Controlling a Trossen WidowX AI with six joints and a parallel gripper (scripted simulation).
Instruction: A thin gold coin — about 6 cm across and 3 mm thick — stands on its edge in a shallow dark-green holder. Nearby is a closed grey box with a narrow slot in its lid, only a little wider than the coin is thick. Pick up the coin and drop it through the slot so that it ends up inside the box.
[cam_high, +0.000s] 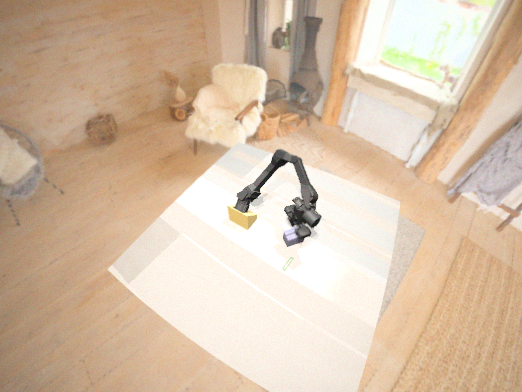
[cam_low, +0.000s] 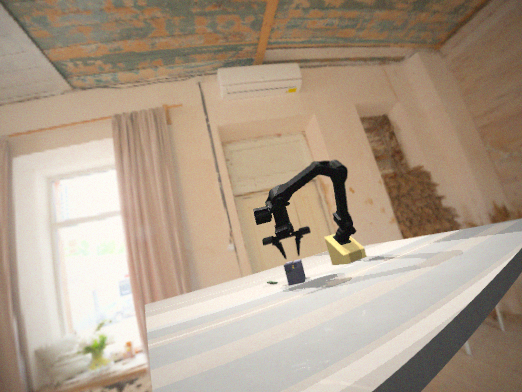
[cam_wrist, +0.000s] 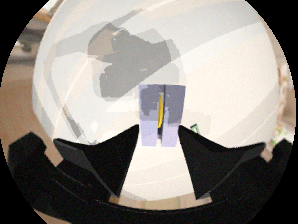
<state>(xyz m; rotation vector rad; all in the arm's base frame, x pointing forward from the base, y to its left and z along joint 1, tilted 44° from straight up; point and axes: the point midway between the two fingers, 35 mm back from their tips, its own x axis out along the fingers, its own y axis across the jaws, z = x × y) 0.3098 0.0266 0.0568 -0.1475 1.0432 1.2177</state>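
Note:
My gripper (cam_low: 292, 256) (cam_wrist: 158, 128) is open, its two fingertips apart and just above the grey-violet box (cam_high: 293, 240) (cam_low: 295, 275) (cam_wrist: 175, 100), with nothing between them. The gold coin (cam_wrist: 160, 111) shows on edge as a thin yellow sliver in the slot of the lid, lined up with the slot. How deep it sits is hard to tell. The exterior view shows only a small gold spot near the top of the box. The shallow green holder (cam_high: 292, 258) (cam_low: 272, 283) (cam_wrist: 194, 127) lies beside the box, and no coin shows in it.
The yellow wedge-shaped block (cam_high: 241, 218) (cam_low: 344, 254) stands under the arm's base. The arm arches from there to the box. The pale striped table (cam_high: 240, 320) (cam_low: 240, 350) carries everything, with shadows across it.

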